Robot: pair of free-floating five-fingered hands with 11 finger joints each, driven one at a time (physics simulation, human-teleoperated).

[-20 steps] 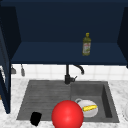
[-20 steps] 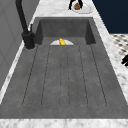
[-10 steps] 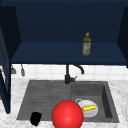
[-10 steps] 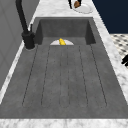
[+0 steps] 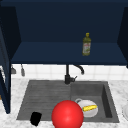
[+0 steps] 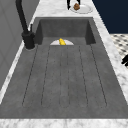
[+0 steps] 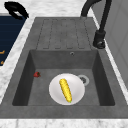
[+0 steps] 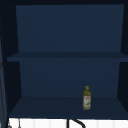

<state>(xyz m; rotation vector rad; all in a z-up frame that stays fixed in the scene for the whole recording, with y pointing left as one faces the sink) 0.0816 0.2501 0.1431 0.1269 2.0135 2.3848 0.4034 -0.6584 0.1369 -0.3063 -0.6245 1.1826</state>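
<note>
While the front view shows a red ball [image 5: 67,114], the right side view bares the corn [image 7: 65,90].

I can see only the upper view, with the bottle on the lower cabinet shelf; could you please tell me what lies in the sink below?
Observer: A white plate lies in the basin, with a yellow corn cob on it.
Operator: Thank you. Where is the left hand?
Observer: The left hand hangs in front of the draining board, near the counter's front edge.
Operator: Is anything on the counter?
Observer: A second plate, with something brown on it, sits on the counter beyond the basin's right end.
</note>
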